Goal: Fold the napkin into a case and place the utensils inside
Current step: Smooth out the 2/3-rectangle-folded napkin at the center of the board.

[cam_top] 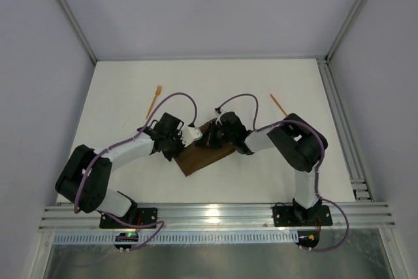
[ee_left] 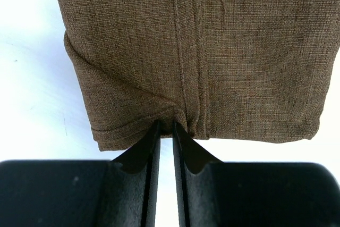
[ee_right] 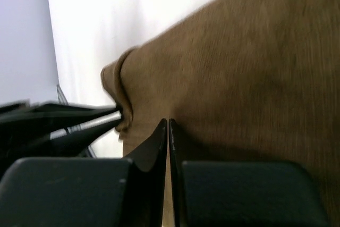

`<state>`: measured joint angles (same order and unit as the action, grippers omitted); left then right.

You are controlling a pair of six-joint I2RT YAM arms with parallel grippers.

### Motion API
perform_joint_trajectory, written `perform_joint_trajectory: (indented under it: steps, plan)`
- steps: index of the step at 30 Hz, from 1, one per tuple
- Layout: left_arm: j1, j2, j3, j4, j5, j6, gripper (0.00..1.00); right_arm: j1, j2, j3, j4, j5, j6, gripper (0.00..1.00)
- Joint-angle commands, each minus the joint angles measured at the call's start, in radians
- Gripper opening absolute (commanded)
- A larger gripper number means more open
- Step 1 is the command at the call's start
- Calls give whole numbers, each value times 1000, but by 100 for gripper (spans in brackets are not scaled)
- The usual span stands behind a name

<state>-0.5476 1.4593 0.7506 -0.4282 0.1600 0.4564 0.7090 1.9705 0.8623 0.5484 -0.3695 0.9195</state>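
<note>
The napkin [cam_top: 208, 153] lies in the middle of the table as a narrow brown folded strip, slanted, with stitched hems [ee_left: 188, 51] showing. My left gripper [cam_top: 194, 134] has its tips at the strip's left end. Its jaws stand a narrow gap apart, with a puckered fold of cloth at the tips. My right gripper [cam_top: 210, 137] is shut, its tips [ee_right: 168, 123] pressed down on the cloth close to the left gripper [ee_right: 118, 115]. One orange utensil [cam_top: 154, 99] lies at the back left, and another [cam_top: 279, 104] at the back right, both clear of the cloth.
An aluminium rail [cam_top: 215, 214] runs along the near edge by the arm bases. Another rail [cam_top: 342, 129] borders the white table [cam_top: 124, 96] on the right. Grey enclosure walls stand on three sides.
</note>
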Motion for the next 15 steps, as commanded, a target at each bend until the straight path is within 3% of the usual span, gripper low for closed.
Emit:
perform_joint_trajectory:
  steps: [1, 4, 6, 7, 10, 11, 15]
  plan:
    - [-2, 30, -20, 34, 24, -1, 16, -14, -173, -72, 92, 8, -65, 7]
    - [0, 19, -39, 57, 10, 4, 15, -89, -306, -163, 121, -57, -100, 16]
    - [0, 18, -42, 66, 4, 5, 16, -172, -416, -154, 11, -100, -134, 27]
    - [0, 18, -42, 69, 6, 5, 15, -193, -445, -123, -231, -83, -219, 32]
    - [0, 15, -42, 78, 9, 2, 16, -209, -518, -19, -630, 24, -443, 52]
    - [0, 15, -42, 80, 9, 2, 16, -207, -538, -22, -669, 38, -483, 59]
    - [0, 12, -42, 91, 7, 7, 16, -198, -732, -93, -693, 43, -750, 65]
